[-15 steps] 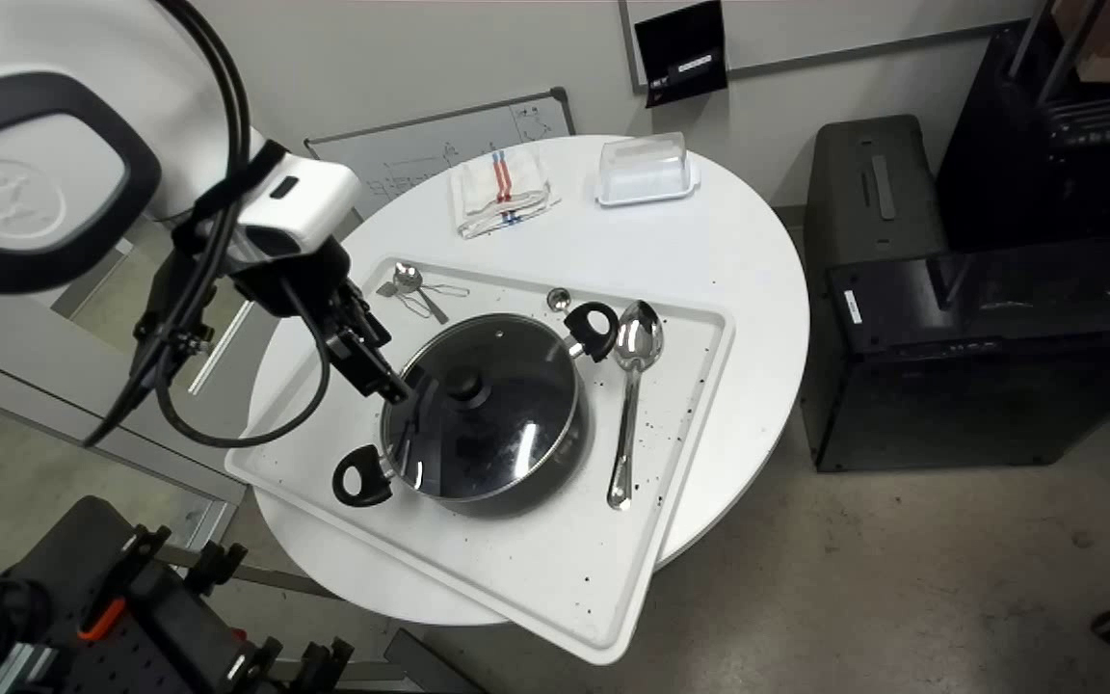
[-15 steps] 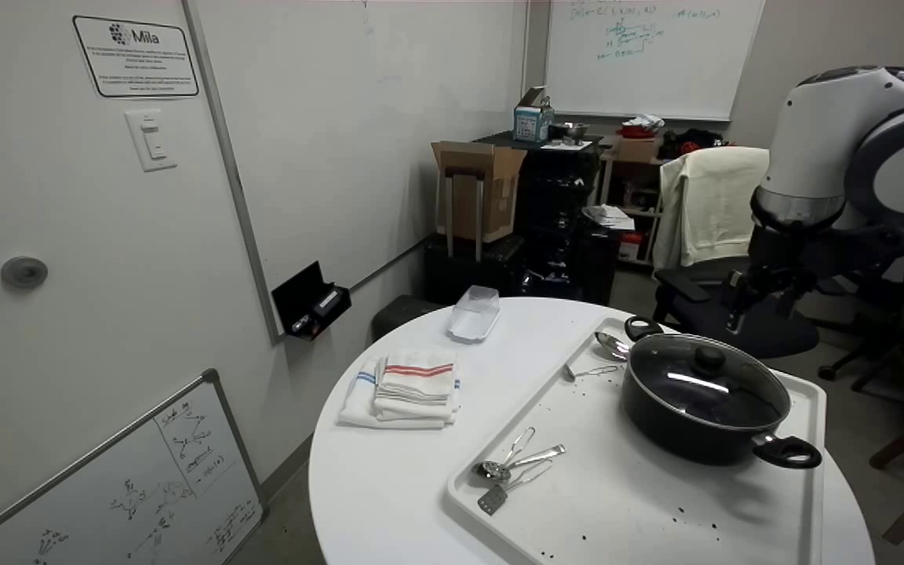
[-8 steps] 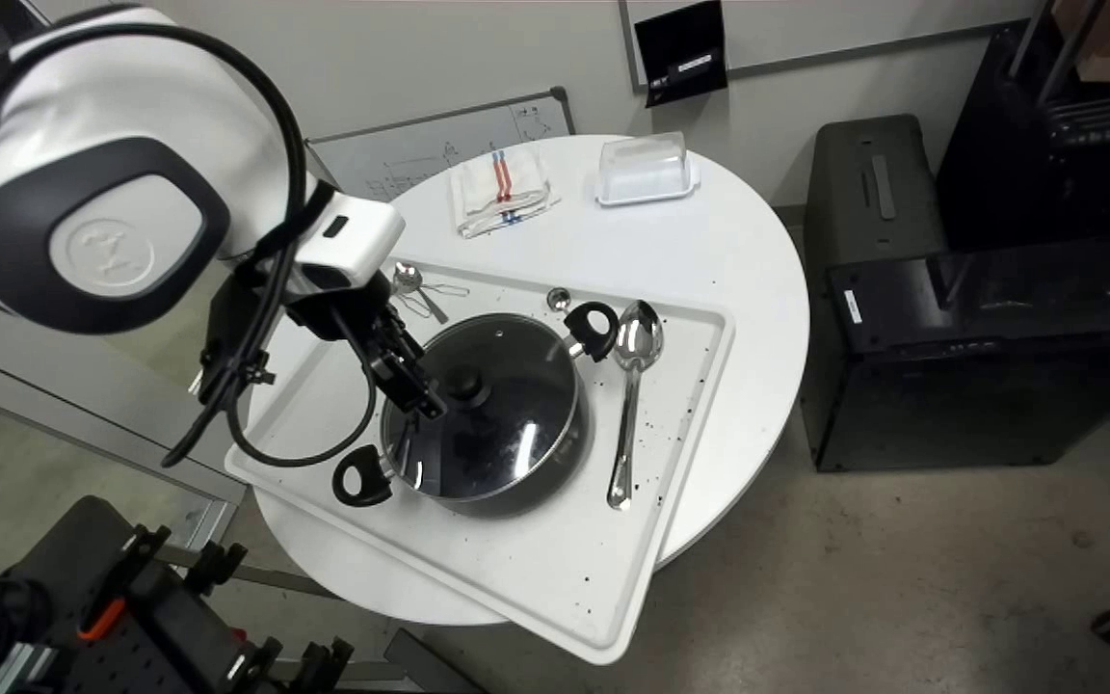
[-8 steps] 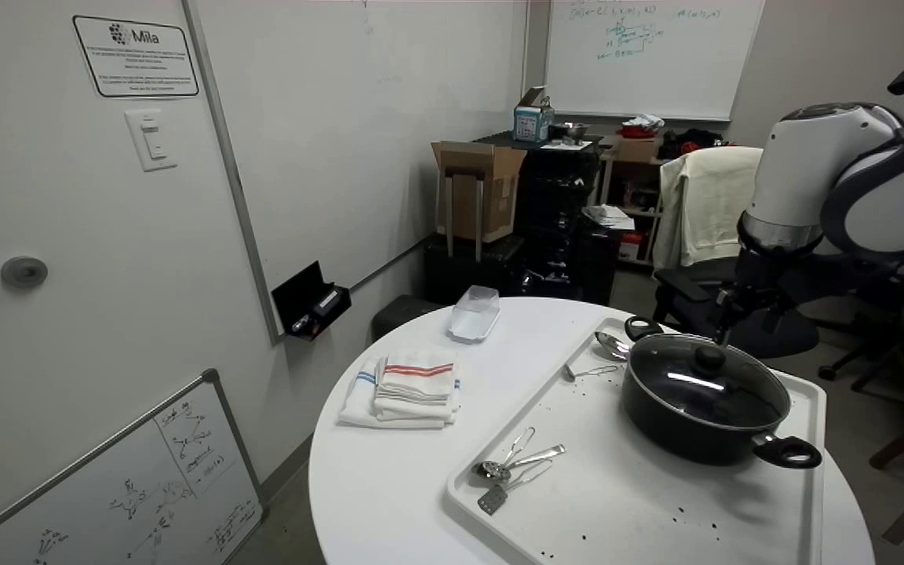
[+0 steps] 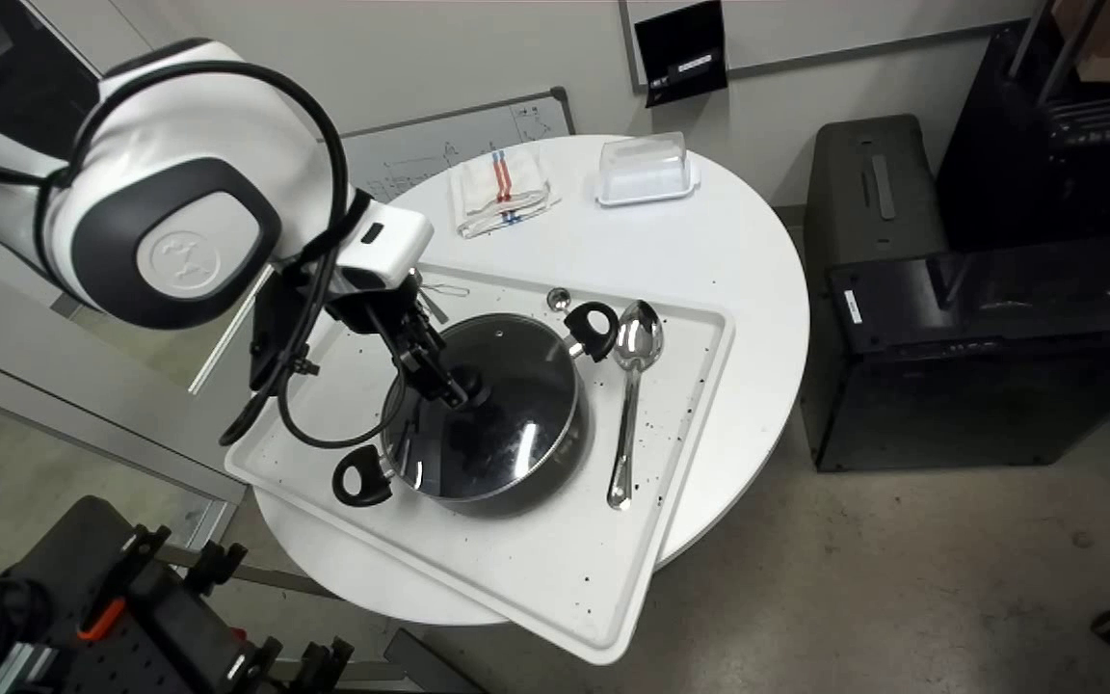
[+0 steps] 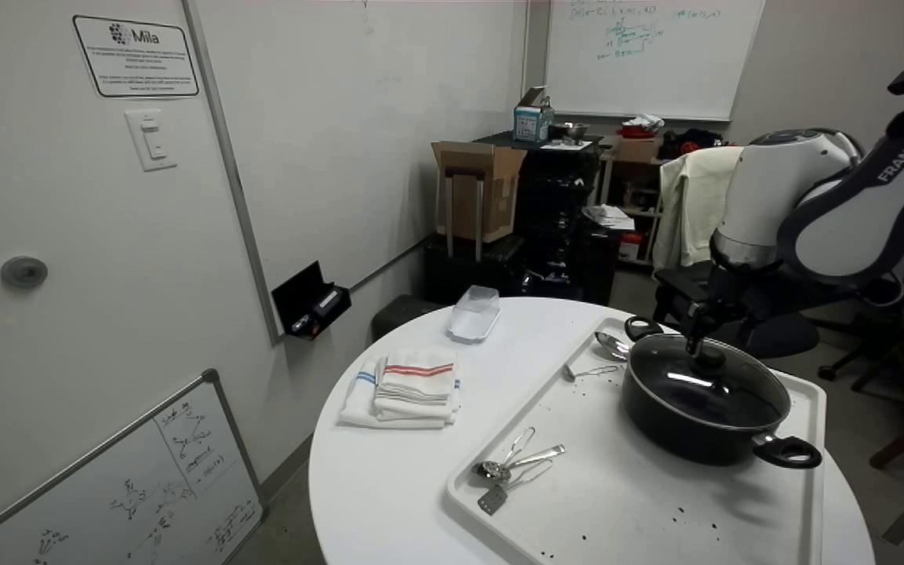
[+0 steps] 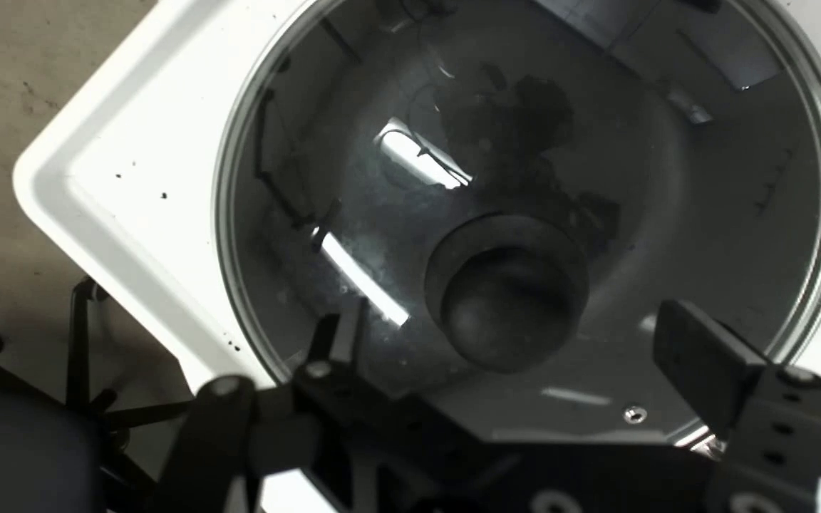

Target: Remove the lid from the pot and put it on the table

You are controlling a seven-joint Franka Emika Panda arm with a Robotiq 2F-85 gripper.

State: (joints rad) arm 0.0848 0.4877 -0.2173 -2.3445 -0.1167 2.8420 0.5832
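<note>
The transparent glass lid with metal rim sits on the black pot; both also show in an exterior view, the lid above the pot wall. The lid's dark knob shows in the wrist view between the fingers of my gripper, with a gap on each side. The gripper is open and empty. In both exterior views the gripper's tips are just over the lid beside the knob; I cannot tell whether they touch the glass. The white round table carries everything.
The pot stands on a white tray. A large metal spoon lies beside the pot, and small utensils lie near a tray corner. Folded towels and a clear-covered dish are on the table. Pot handles stick out.
My gripper has moved from beside the pot to over the lid, and has come down to the knob. The lid, pot and other objects have not moved.
</note>
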